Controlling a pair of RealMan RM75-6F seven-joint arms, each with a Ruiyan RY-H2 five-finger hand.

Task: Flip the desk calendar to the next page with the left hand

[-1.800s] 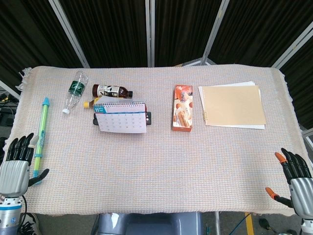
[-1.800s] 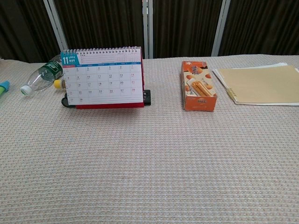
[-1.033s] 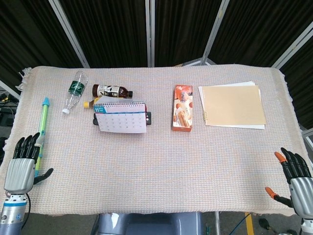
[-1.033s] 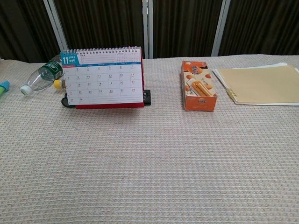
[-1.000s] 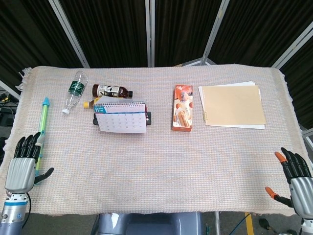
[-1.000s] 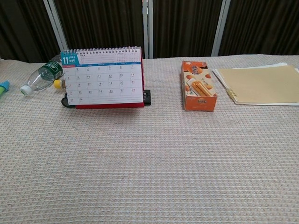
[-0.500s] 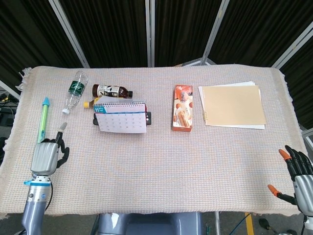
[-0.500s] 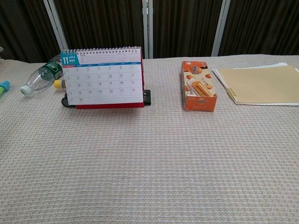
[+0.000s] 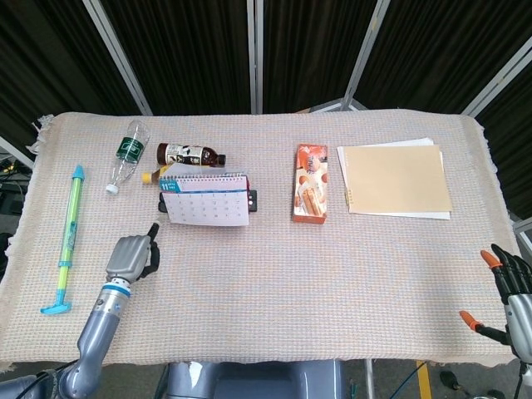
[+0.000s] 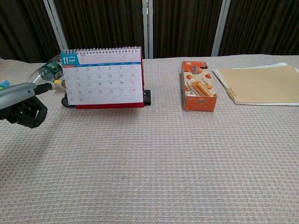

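- The left hand (image 9: 133,255) has come well in from the desk's left edge within the last 2 seconds: it was out beside the long green toy pump, and now it sits over the cloth just below and left of the desk calendar (image 9: 207,199).
- Nothing else has moved. The calendar shows the same page, headed 11, and stands upright on its red base toward the back left of the desk (image 9: 274,274), just in front of the 2 lying bottles.
- My reading is that the reach is under way and the flip itself has not begun; the hand is near the calendar's left side but apart from it, and the page's edge is not yet touched.
- In the chest view the left hand (image 10: 23,105) appears with most fingers curled in toward the palm and 1 finger (image 10: 32,88) stretched out toward the calendar (image 10: 103,78). It holds nothing.
- That pointing shape looks suited to slipping under the sheet's lower edge and lifting it over the spiral binding.
- The right hand (image 9: 514,293) hangs at the desk's near right corner with fingers spread, empty, well apart from everything.
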